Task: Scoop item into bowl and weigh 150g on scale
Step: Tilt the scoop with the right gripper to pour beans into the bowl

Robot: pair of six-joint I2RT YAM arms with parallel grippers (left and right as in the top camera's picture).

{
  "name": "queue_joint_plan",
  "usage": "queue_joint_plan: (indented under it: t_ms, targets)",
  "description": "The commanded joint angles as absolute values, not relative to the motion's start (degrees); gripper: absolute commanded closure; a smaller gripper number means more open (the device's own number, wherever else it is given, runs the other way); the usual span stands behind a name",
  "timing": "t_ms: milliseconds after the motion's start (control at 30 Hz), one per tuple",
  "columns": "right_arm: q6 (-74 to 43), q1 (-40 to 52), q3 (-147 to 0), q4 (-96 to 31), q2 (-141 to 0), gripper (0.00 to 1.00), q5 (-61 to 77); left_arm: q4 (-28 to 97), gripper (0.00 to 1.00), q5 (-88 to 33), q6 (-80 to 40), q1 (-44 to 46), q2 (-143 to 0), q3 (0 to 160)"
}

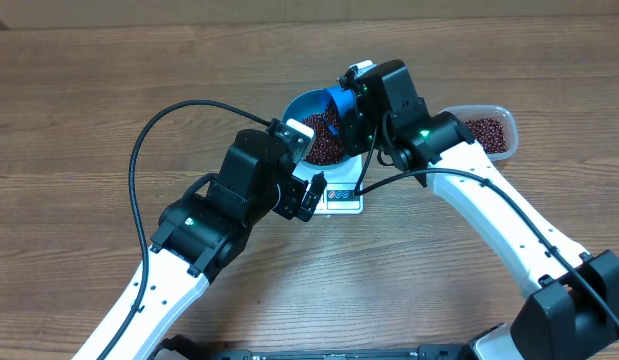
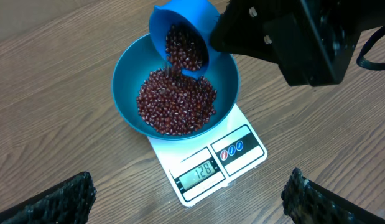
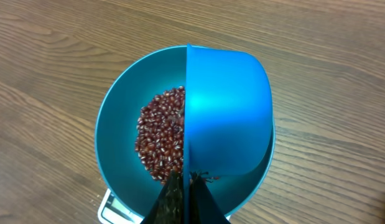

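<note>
The task is judged well advanced but unfinished: the bowl (image 2: 127,87) is seated on the scale (image 2: 245,146), a heap of beans (image 2: 176,106) is already held in it, and the display (image 2: 198,171) appears to read 128, short of the target. The scoop (image 2: 180,14), clamped by its handle between the closed fingers of the right gripper (image 3: 187,190), is tipped over the bowl's rim at about 1 o'clock in the left wrist view, with beans spilling out. In the overhead view the left gripper (image 1: 304,195) is held at the bowl's 7 o'clock, fingers spread wide and empty, and more beans are left in the tub (image 1: 489,112) at 3 o'clock.
</note>
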State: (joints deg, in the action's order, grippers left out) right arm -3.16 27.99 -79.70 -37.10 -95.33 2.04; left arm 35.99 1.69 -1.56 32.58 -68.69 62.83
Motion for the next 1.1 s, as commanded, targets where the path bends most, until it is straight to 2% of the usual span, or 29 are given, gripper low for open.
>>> queue_joint_plan:
  t_ms: [0, 1067]
  targets:
    - [-2.92, 28.84, -79.85, -36.64, -95.18, 0.96, -1.69, 35.68, 0.00, 1.43, -1.72, 32.38, -68.73, 64.36]
    - [-2.98, 28.86, -79.85, -36.60, -95.18, 0.96, -4.43, 35.55, 0.00, 1.45, -1.72, 32.38, -68.75, 64.36]
